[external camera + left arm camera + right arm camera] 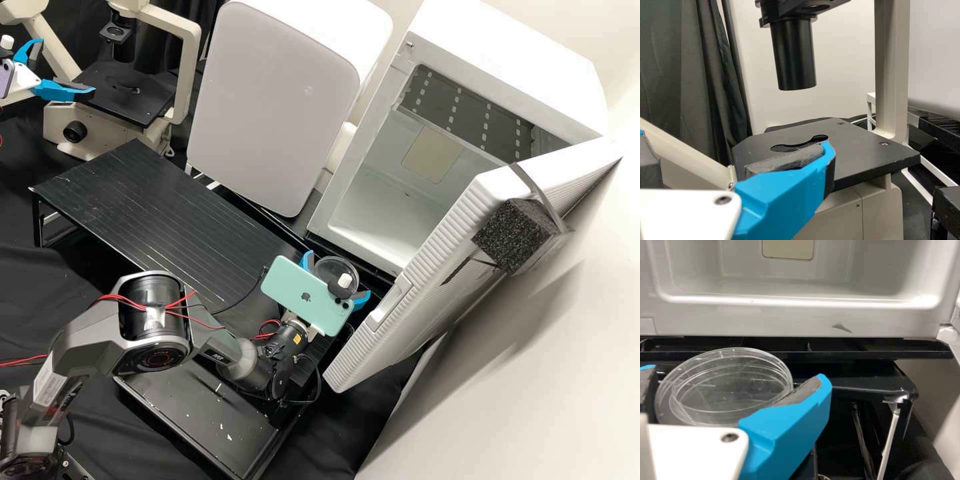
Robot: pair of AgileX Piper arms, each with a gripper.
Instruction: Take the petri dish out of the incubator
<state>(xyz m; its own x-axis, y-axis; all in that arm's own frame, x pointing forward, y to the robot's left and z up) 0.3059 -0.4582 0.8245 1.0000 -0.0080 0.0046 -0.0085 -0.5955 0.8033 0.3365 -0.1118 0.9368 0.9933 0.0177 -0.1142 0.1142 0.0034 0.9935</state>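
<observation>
In the high view my right gripper (335, 277) is just outside the incubator (355, 248), below its front edge, shut on the clear petri dish (332, 265). The right wrist view shows the round dish (730, 385) tilted between the two pads of this gripper (735, 374), with the incubator's lower front rim (790, 317) beyond. At the far left of the high view, my left gripper (67, 65) stands open beside the microscope (127, 97). Nothing is between the fingers of the left gripper (735, 145) in its wrist view, facing the microscope's black stage (865, 150).
The ribbed incubator door (427, 280) hangs open to the right of the right gripper, with a black foam block (510, 235) on it. A black slatted platform (160, 213) spans the middle. Behind it stands a white, closed box-like unit (273, 100).
</observation>
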